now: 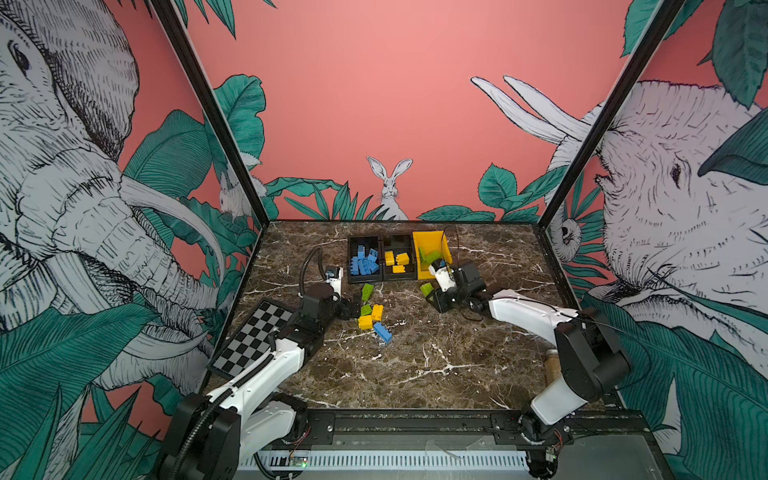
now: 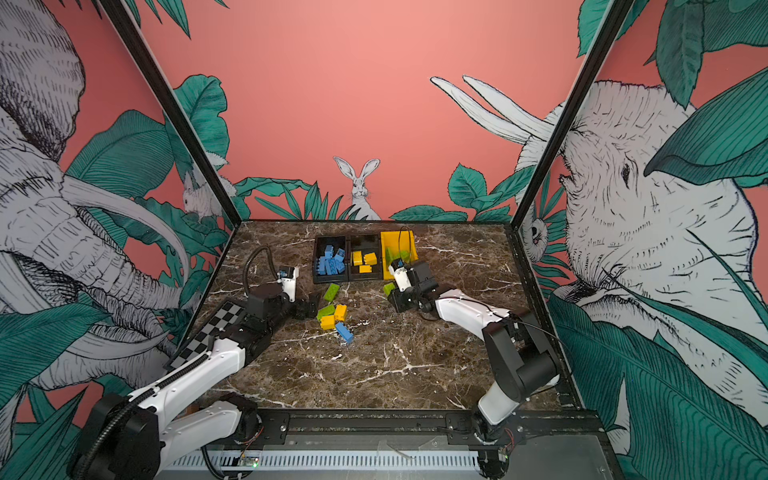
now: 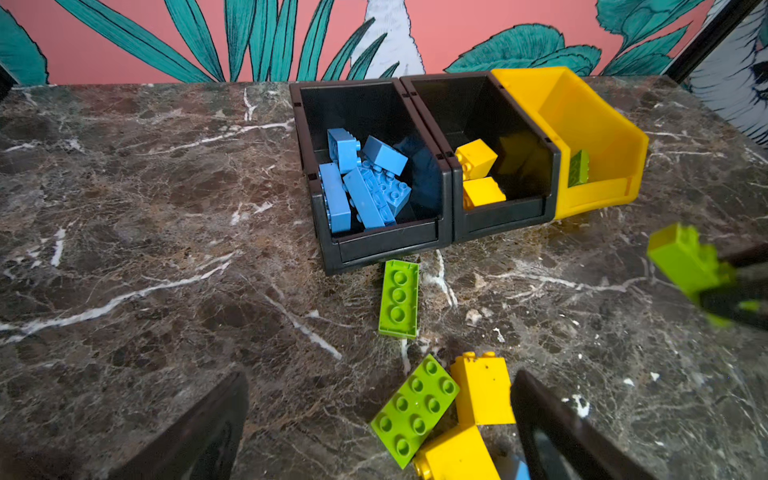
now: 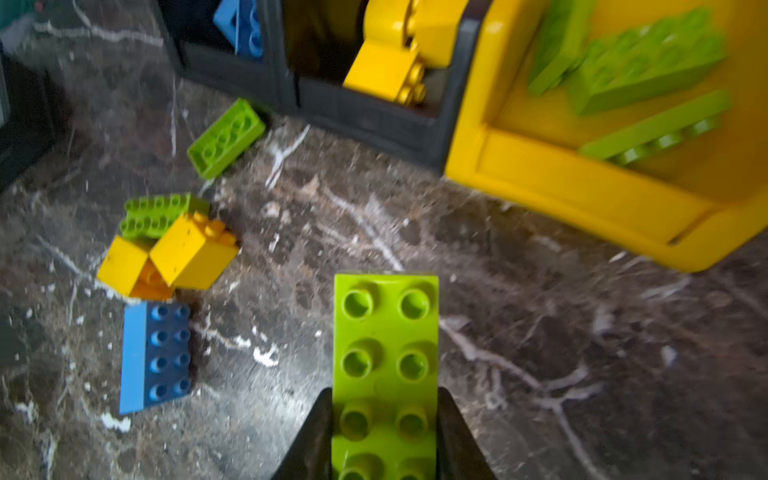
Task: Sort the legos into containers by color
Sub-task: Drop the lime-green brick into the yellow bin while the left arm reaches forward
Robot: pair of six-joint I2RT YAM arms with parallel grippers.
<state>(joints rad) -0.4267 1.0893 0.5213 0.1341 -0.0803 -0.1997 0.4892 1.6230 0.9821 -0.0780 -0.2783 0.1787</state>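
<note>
Plainly lime-green brick (image 4: 384,332), two stud rows, glossy.

The two dark fingers (image 4: 455,436) of the right gripper (image 4: 385,392) clamp a long lime-green studded plastic brick (image 4: 385,324) between them. Beyond the fingers stands a yellow plastic bin (image 4: 540,183) that holds green bricks (image 4: 644,70).

Top views look down; close wrist views share the yellow bin (image 3: 598,199).

Open marble (image 1: 436,374) across the near half; loose bricks (image 1: 365,322) mid-table, three bins (image 1: 397,243) behind them.
</note>
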